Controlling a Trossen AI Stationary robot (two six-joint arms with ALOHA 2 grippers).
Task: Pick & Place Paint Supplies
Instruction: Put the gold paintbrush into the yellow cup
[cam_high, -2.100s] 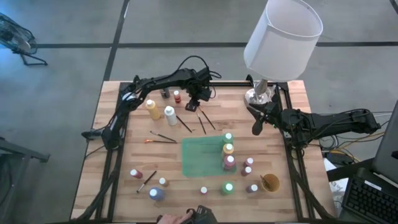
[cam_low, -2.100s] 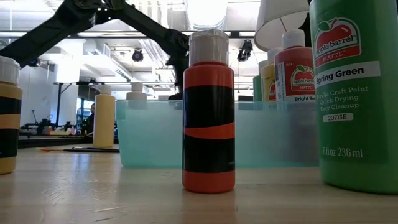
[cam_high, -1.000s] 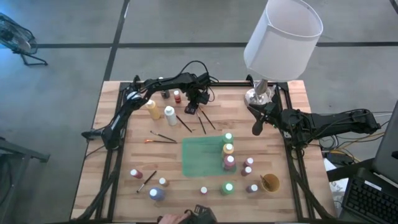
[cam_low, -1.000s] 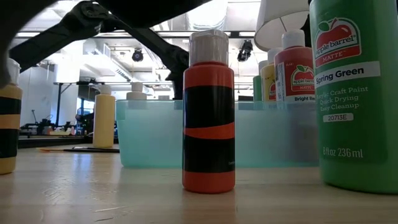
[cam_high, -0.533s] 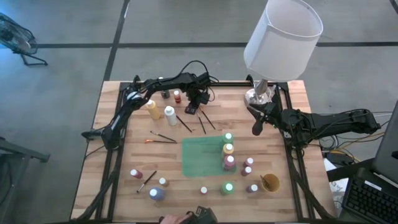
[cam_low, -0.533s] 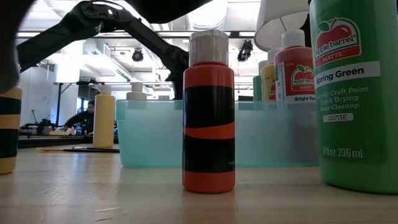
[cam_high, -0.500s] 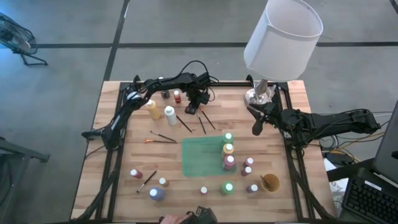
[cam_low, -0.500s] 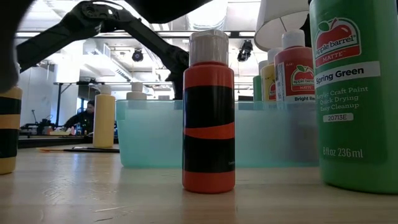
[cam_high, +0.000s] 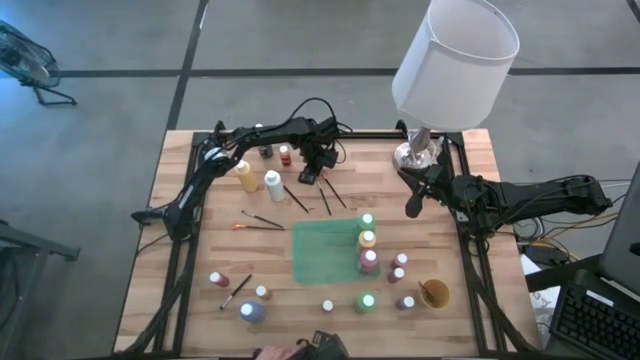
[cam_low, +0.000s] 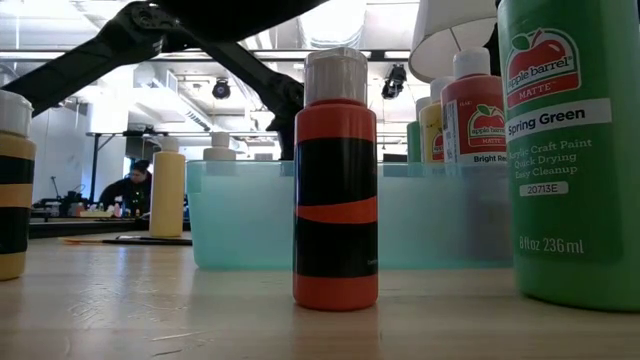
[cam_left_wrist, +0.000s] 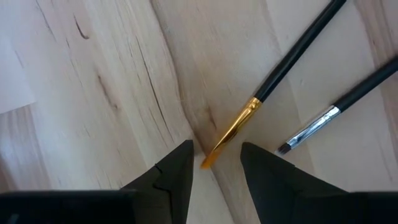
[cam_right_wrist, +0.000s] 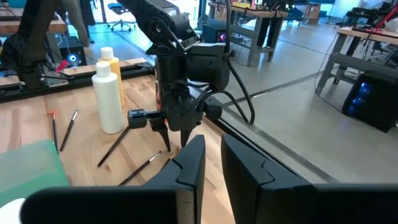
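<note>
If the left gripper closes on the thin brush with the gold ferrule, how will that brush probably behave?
The brush lies flat on the wood, thin and round, so it may roll or slip as the left gripper closes over its tip. It looks stiff and probably light. Held near one end, its long handle would likely tilt.

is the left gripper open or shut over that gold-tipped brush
Open: in the left wrist view the left gripper has its fingers apart, either side of the brush tip, not yet closed.

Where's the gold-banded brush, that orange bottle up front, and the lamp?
Gold-banded brush (cam_left_wrist: 236, 127): left wrist view, on its gold metal band.
Orange bottle (cam_low: 336, 240): low view, on its dark label.
Lamp (cam_high: 456, 60): high view, on its white shade.
</note>
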